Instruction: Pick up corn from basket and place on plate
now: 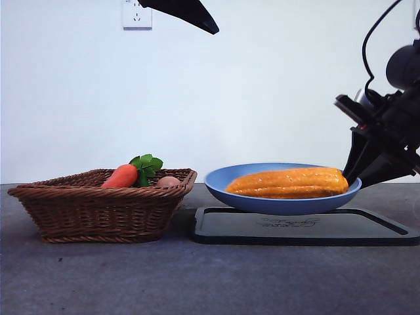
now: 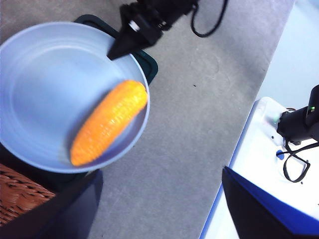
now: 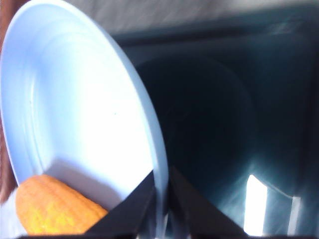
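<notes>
The orange-yellow corn [image 1: 289, 182] lies on its side in the light-blue plate [image 1: 282, 203], apart from both grippers. My right gripper [image 1: 348, 177] comes in from the right and touches the plate's right rim. In the right wrist view its jaws [image 3: 161, 172] sit close together on either side of the plate's rim [image 3: 75, 99], with the corn [image 3: 55, 206] beside them. My left gripper [image 2: 159, 172] hangs open high above, looking down on the corn [image 2: 109, 122], the plate [image 2: 45, 89] and the right gripper [image 2: 112, 55]. The wicker basket [image 1: 98, 210] stands at the left.
A red-orange carrot with green leaves [image 1: 125, 174] and a small pinkish-tan egg-like item [image 1: 168, 181] lie in the basket. The plate is held just above a flat black tray [image 1: 302, 230]. The left arm's dark tip [image 1: 197, 16] shows at the top. A white and blue stand [image 2: 264, 164] borders the table.
</notes>
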